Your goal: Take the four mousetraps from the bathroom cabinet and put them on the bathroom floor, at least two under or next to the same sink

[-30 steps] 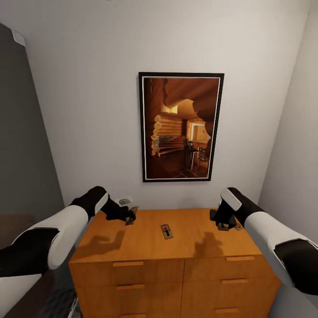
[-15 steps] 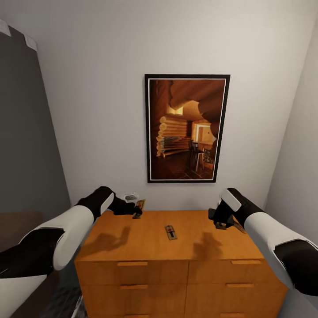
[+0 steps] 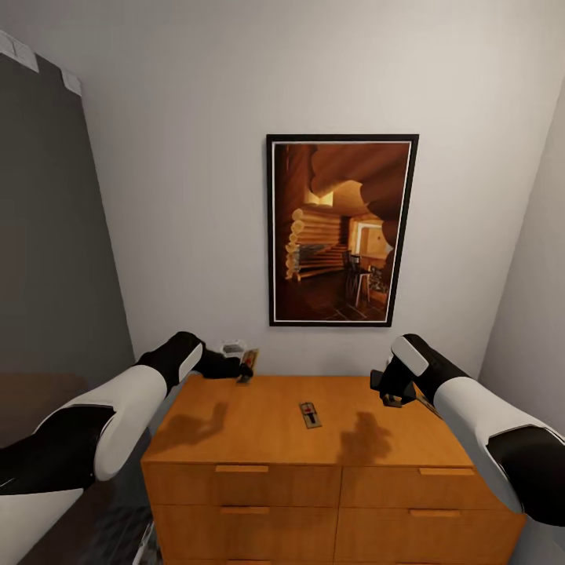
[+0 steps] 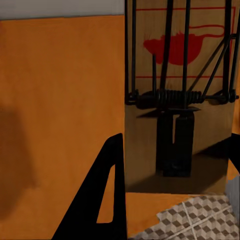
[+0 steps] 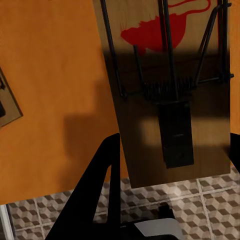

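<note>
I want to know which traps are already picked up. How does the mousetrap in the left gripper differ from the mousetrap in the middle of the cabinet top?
The held mousetrap is tilted, gripped by the left gripper at the cabinet's back left corner. The middle mousetrap lies flat on the wood, untouched by either gripper. Both are small brown rectangular traps.

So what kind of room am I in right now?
Probably a small domestic room, possibly a bathroom corner: a wooden cabinet against a plain white wall, a framed picture above it, and cube-pattern tiled floor below.
</note>
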Motion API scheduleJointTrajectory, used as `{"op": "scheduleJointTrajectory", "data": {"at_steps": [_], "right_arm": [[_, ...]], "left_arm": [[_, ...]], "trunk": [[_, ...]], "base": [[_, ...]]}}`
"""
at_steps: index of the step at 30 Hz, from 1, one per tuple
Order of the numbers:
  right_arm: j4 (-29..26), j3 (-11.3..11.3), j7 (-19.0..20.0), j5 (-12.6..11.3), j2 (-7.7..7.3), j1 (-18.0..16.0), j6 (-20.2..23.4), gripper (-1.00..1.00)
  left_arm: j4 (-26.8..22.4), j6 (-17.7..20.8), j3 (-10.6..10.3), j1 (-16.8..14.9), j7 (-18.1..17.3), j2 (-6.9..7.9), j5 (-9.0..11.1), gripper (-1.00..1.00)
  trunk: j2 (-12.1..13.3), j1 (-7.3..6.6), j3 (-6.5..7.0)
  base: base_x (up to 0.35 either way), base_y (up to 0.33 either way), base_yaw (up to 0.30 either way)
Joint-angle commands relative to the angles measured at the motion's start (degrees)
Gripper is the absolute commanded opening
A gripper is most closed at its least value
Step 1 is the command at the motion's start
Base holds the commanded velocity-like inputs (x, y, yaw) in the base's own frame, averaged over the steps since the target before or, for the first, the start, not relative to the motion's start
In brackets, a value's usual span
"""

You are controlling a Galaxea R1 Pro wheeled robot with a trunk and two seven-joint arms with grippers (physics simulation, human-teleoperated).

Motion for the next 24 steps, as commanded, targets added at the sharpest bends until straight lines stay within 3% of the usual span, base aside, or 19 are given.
{"op": "scheduleJointTrajectory", "data": {"at_steps": [1, 10, 13, 24], "right_arm": [[-0.1, 0.4, -0.5, -0.7, -0.06, 0.0, 0.1, -1.00], [-0.1, 0.6, -0.5, -0.7, 0.00, 0.0, 0.1, -1.00], [0.0, 0.6, -0.5, -0.7, 0.72, 0.2, 0.1, -1.00], [0.0, 0.6, -0.5, -0.6, 2.07, 1.3, 0.1, -1.00]], "left_arm": [[-0.1, -0.8, -0.3, 0.0, -0.1, 0.02, -0.3, -1.00], [0.0, -2.3, -0.2, 0.0, 0.0, 0.07, -0.3, -1.00], [0.0, -2.4, -0.2, 0.0, 0.0, 0.07, -0.3, -1.00], [0.1, -2.2, -0.5, 0.0, 0.6, -0.29, -0.6, -1.00]], "trunk": [[0.0, 0.02, -0.03], [0.0, 0.02, -0.03], [0.0, 0.02, -0.03], [0.0, 0.02, -0.03]], "base": [[0.000, 0.000, 0.001], [-0.186, -0.047, 0.000], [-0.295, -0.076, 0.052], [-0.297, -0.116, 0.228]]}}
